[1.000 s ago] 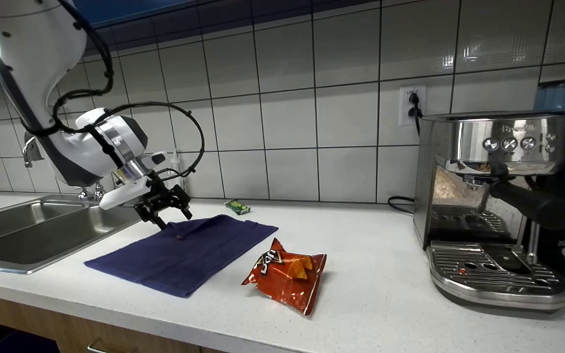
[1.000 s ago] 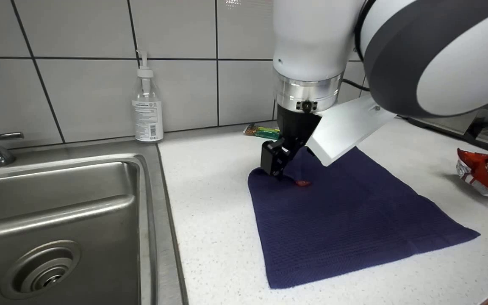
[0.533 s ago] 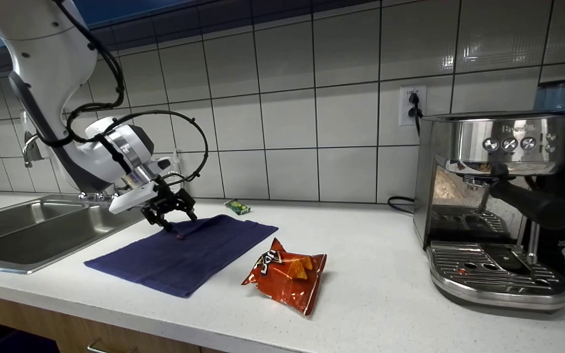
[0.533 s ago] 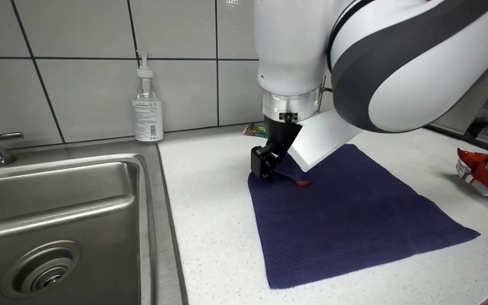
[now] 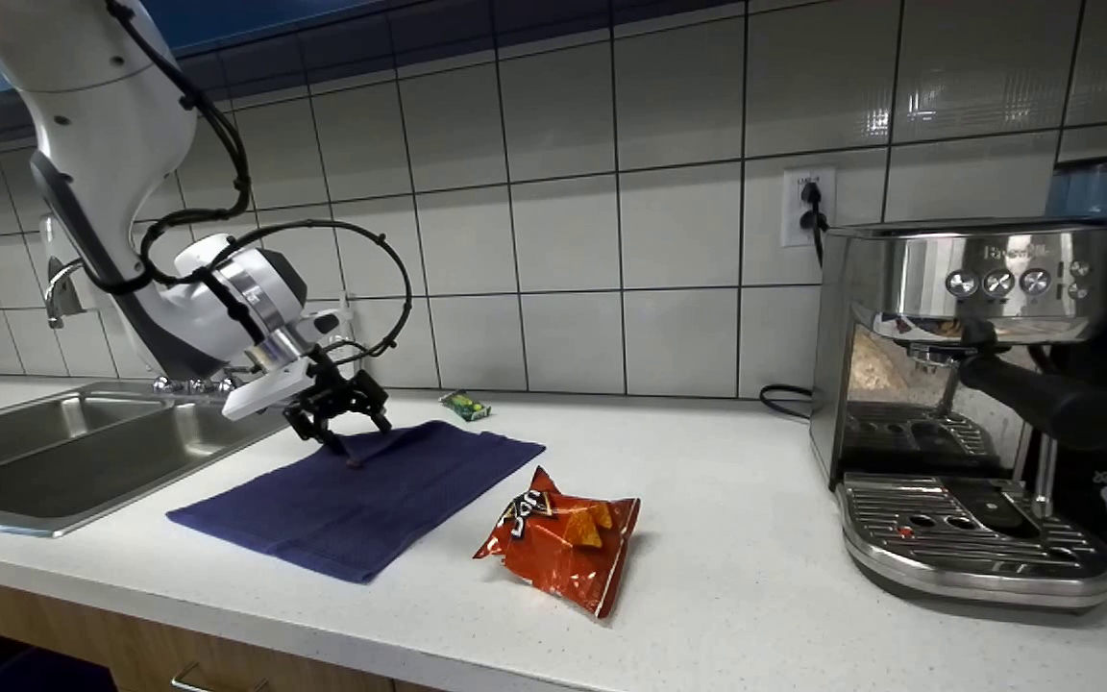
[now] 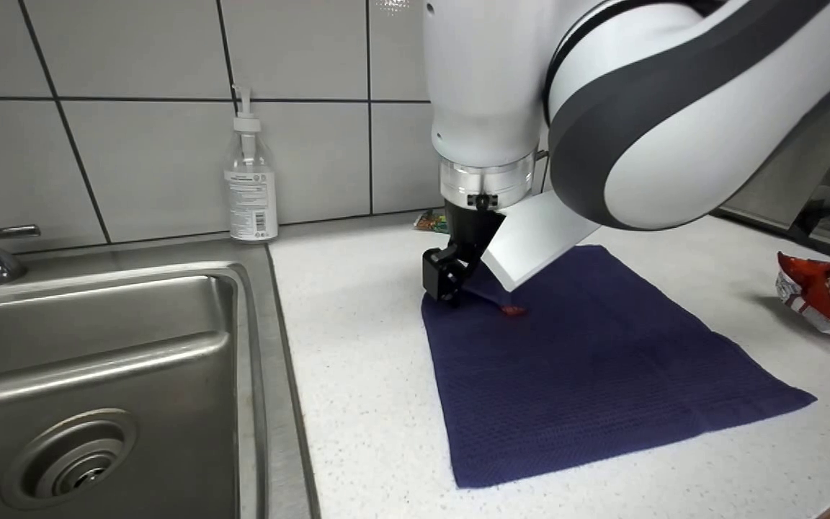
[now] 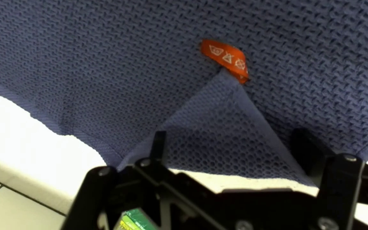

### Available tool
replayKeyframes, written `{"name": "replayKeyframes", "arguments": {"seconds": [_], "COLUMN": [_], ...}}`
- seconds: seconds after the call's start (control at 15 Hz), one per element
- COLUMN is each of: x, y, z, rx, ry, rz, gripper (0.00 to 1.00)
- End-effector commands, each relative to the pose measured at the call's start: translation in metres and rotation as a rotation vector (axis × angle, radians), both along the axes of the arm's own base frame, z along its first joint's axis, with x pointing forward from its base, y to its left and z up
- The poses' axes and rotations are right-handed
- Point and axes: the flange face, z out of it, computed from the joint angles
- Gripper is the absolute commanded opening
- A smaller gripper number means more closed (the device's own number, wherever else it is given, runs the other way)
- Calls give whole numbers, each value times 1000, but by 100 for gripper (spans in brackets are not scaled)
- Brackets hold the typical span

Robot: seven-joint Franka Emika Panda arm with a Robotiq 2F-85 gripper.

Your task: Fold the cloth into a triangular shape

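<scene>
One navy cloth (image 5: 361,509) lies spread on the table (image 5: 726,538) near the two-basin steel sink (image 5: 44,526), one corner (image 7: 228,127) turned inward with a single orange tag (image 7: 225,57) at its tip. One gripper (image 7: 229,134) straddles that fold, its two fingers (image 7: 159,143) wide apart and gripping nothing. One red packet (image 5: 563,538) and one small green packet (image 5: 465,405) lie near the cloth

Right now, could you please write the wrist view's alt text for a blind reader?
The open black gripper straddles a folded-over corner of the navy cloth, with an orange care label at the corner's tip. White counter shows past the cloth's edge, and part of a green wrapper at the bottom.
</scene>
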Motion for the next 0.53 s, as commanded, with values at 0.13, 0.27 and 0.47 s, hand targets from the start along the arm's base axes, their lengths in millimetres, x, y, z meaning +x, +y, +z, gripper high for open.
{"name": "replayKeyframes", "arguments": {"seconds": [0.13, 0.27, 0.47], "x": [7, 6, 5], "y": [1, 2, 2], "z": [5, 5, 4], "rx": [-15, -17, -20], "ry": [-23, -24, -24], "rz": [-16, -14, -12], "gripper": [100, 75, 56]}}
